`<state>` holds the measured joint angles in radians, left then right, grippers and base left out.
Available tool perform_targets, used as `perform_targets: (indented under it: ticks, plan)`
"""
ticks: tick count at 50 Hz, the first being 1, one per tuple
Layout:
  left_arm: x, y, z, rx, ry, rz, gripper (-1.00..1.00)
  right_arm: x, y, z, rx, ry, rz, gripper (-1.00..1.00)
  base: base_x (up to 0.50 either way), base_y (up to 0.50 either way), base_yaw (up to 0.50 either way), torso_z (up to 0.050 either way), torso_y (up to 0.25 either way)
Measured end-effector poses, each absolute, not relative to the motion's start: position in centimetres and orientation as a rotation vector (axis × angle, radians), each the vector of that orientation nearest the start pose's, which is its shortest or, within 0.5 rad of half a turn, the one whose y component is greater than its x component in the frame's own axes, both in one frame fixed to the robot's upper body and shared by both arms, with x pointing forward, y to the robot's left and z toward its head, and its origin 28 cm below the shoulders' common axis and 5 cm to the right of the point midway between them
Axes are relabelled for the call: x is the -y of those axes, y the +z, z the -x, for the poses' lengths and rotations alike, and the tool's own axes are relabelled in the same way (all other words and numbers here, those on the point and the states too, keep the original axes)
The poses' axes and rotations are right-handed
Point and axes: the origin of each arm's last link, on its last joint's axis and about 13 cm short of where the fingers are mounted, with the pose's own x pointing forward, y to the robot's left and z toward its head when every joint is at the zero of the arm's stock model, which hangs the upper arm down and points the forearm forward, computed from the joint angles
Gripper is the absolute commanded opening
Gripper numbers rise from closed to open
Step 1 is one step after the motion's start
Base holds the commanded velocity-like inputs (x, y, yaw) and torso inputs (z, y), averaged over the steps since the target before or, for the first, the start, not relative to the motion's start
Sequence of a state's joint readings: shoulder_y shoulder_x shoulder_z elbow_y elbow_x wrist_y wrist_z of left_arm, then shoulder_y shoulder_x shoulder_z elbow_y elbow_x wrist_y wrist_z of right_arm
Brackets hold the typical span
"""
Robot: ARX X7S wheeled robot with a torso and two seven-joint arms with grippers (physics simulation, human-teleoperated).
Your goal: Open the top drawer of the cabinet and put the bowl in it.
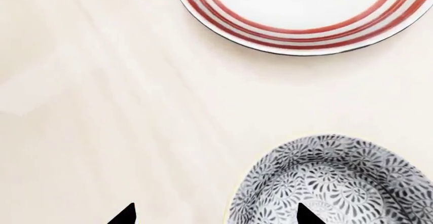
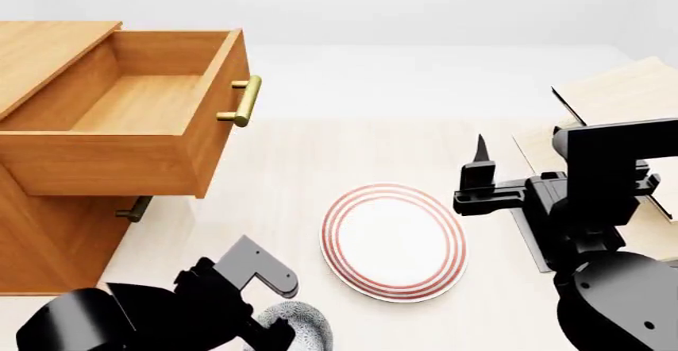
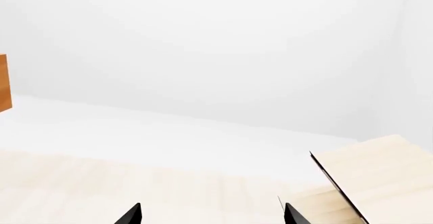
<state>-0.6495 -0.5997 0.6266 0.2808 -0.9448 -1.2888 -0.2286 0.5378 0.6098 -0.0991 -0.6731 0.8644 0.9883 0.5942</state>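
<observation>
The cabinet (image 2: 53, 240) stands at the left, and its top drawer (image 2: 138, 105) is pulled out, showing its bare wood floor and brass handle (image 2: 244, 101). The bowl (image 1: 338, 183), grey-blue and speckled, sits on the pale table; in the head view much of the bowl (image 2: 302, 327) shows beside my left gripper. My left gripper (image 1: 216, 219) is open and straddles the bowl's far-left rim, one fingertip (image 1: 308, 216) over the inside and the other over the table. My right gripper (image 3: 213, 218) is open and holds nothing, raised right of the plate.
A white plate with red rings (image 2: 394, 241) lies mid-table, just beyond the bowl. A pale tilted-board rack (image 2: 625, 97) on a black base stands at the right, behind my right arm. A lower drawer handle (image 2: 135, 208) shows under the open drawer.
</observation>
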Motion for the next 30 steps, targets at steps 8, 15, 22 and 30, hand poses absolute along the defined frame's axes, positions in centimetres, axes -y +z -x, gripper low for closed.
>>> perform_targets:
  ticks: [8, 15, 22, 30]
  plan:
    - [-23.2, 10.7, -24.0, -0.814, -0.520, -0.386, 1.00, 14.1, 20.5, -22.9, 0.043, -0.026, 0.153, 1.00, 0.00, 0.00, 0.00, 0.000, 0.000]
    - [-23.0, 10.2, -24.1, -0.826, -0.526, -0.383, 1.00, 14.1, 20.4, -23.0, 0.041, -0.026, 0.154, 1.00, 0.00, 0.00, 0.00, 0.000, 0.000]
    - [-22.9, 9.6, -24.2, -0.838, -0.531, -0.378, 1.00, 14.1, 20.3, -23.1, 0.037, -0.025, 0.154, 1.00, 0.00, 0.00, 0.00, 0.000, 0.000]
    - [-22.9, 8.9, -24.3, -0.853, -0.535, -0.372, 1.00, 14.1, 20.1, -23.2, 0.031, -0.025, 0.155, 1.00, 0.00, 0.00, 0.00, 0.000, 0.000]
